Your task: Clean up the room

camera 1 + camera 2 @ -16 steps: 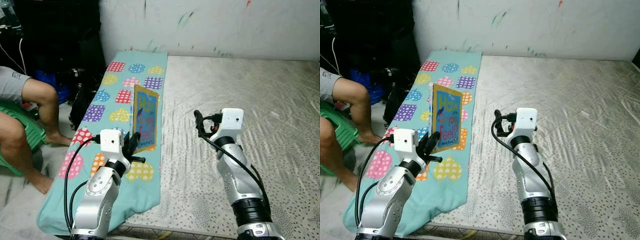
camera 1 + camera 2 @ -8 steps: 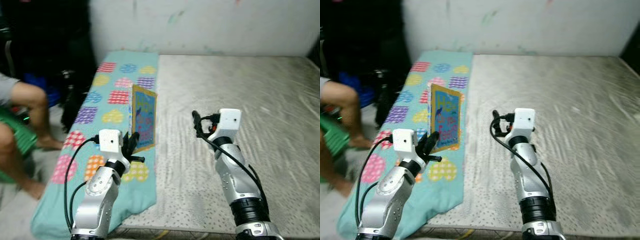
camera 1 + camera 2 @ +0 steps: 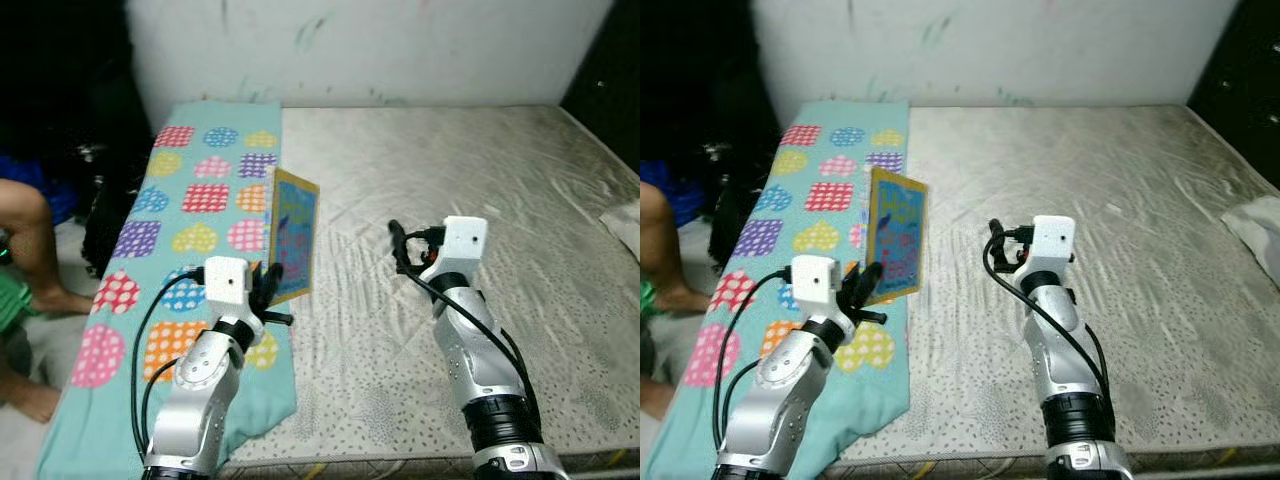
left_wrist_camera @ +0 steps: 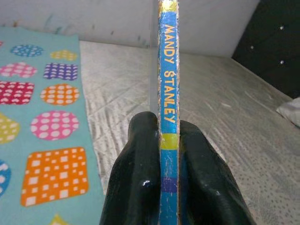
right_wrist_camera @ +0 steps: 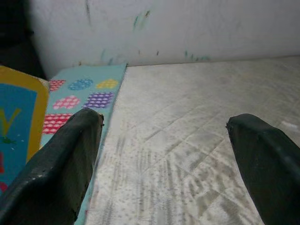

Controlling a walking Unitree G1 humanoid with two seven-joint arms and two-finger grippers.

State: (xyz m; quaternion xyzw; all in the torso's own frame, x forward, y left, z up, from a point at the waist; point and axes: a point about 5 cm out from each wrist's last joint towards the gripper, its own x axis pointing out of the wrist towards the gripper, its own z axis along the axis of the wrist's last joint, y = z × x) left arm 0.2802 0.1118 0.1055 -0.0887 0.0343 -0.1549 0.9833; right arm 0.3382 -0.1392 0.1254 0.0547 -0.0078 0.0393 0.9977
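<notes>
Left gripper (image 3: 268, 297) is clamped on the lower edge of a children's picture book (image 3: 293, 236), holding it upright above the seam where the blanket meets the bare mattress; in the left wrist view the 2 black fingers (image 4: 138, 178) press both covers with the blue spine between them (spine text reads "MANDY STANLEY"). Book has a blue cover with a yellow-orange border, cover facing the robot's right, title letters too blurred to read in the head views. Right gripper (image 3: 397, 247) is raised over the mattress (image 3: 480, 190), well apart from the book, fingers (image 5: 61, 164) spread wide with nothing between them. Mattress is grey-white, quilted, wrinkled, and runs back to a white wall (image 3: 380, 45) marked with paint smudges. Teal blanket (image 3: 190, 200) with polka-dot hearts, squares and circles in pink, purple, orange and yellow covers the mattress's left strip and hangs over its near edge. Person's bare leg (image 3: 28, 240) shows at the far left, beside the blanket, foot on the floor. Pale cloth item (image 3: 625, 222) lies at the mattress's far right edge, partly cut off. Dark clutter sits behind the blanket's left side, too dim to identify.
</notes>
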